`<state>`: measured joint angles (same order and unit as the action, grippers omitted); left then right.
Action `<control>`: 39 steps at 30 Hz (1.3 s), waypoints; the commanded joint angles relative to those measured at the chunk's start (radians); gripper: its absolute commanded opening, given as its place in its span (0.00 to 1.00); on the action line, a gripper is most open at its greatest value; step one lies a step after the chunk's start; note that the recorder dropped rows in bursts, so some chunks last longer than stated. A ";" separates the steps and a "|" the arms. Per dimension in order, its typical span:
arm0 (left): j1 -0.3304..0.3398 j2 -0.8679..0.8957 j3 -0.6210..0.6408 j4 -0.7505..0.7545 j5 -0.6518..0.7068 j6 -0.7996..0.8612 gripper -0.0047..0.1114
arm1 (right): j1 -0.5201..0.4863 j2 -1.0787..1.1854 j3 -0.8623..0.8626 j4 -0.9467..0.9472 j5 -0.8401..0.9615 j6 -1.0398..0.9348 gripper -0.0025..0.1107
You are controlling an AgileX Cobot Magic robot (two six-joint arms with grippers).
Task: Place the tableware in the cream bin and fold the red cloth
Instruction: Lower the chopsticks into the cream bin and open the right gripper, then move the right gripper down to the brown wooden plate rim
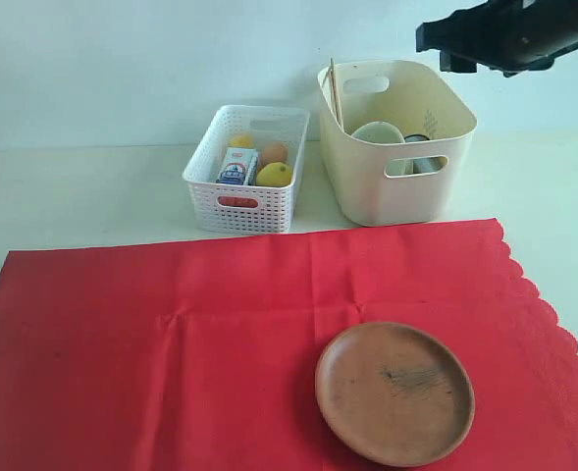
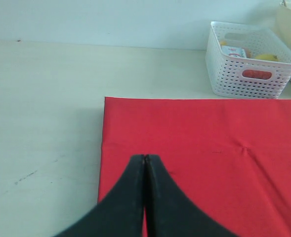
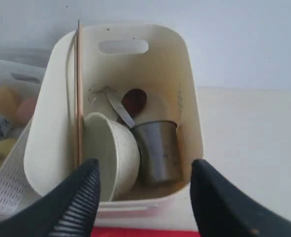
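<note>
Fingers hard to make out in the exterior view: only the black right arm [image 1: 509, 34], high at the far right, above the large cream-yellow plastic bin [image 1: 367, 191]. Inside that bin, a pair of wooden chopsticks [image 1: 335, 93] leaning up the left wall and a pale green ceramic bowl [image 1: 377, 131]. Just left of the bin, a smaller white lattice basket [image 1: 232, 208] holding a yellow lemon [image 1: 275, 174], a brownish egg [image 1: 274, 152] and a blue-and-white packet [image 1: 237, 167]. In front of both, the big bright red cloth [image 1: 171, 334], spread flat and unfolded on the pale counter [image 1: 73, 186], scalloped edge to the right. On the cloth, front right, a round brown plate [image 1: 394, 392], well apart from the bin.

Left wrist view: black fingers [image 2: 128, 202] of the left gripper [image 2: 145, 159] pressed together with nothing between them, over the red cloth close to one edge.

Right wrist view: right gripper [image 3: 144, 168] with ribbed black fingers [image 3: 78, 202] spread wide, gripping nothing, over the near rim of the cream bin. Down in the bin, the bowl tipped on its side, touching a steel cup [image 3: 159, 150]. Behind them, a metal knife [image 3: 119, 111] and a dark wooden spoon [image 3: 134, 101] on the bottom. Chopsticks along one wall.
</note>
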<state>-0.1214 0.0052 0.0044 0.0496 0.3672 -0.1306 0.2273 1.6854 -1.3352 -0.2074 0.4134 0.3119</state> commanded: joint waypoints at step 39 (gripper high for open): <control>-0.008 -0.005 -0.004 -0.007 -0.011 -0.004 0.04 | -0.001 -0.117 0.462 0.507 0.269 -0.520 0.50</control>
<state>-0.1214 0.0052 0.0044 0.0496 0.3672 -0.1306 0.2273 1.5362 -0.8776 0.2852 0.7088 -0.1982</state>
